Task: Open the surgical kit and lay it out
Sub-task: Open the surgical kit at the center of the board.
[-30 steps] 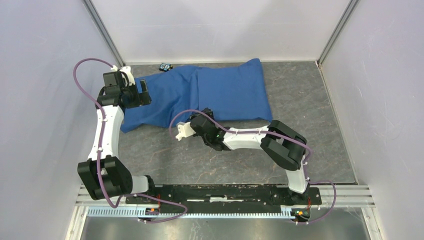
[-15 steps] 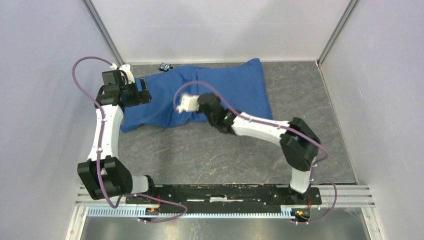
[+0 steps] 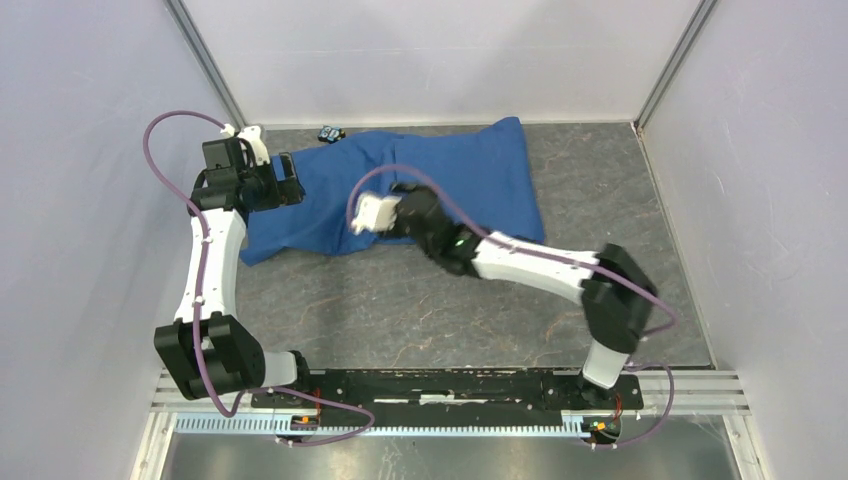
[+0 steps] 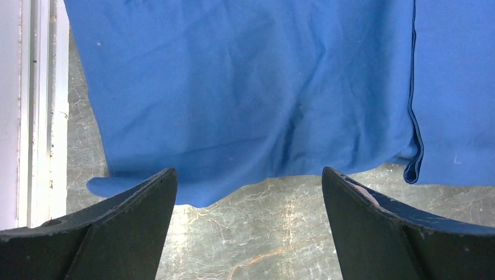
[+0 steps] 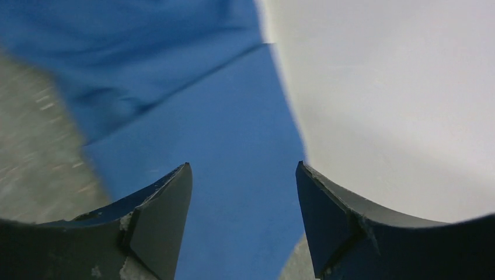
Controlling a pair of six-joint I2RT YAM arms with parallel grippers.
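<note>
You see the blue cloth wrap [image 3: 450, 180] as matt woven fabric, softly creased. The table [image 3: 400, 320] shows a grey, veined, stone-like finish. The left gripper [image 4: 248, 175] has fingers [image 4: 128, 233] of matt black plastic, lightly scuffed.

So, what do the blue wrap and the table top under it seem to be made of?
The blue wrap looks like a woven, cotton-type cloth with a matte finish: it creases softly and seems to have a hemmed edge. The table top looks like grey stone or a stone-pattern laminate, fairly smooth, with pale veins. Which of the two it is cannot be told.
</note>
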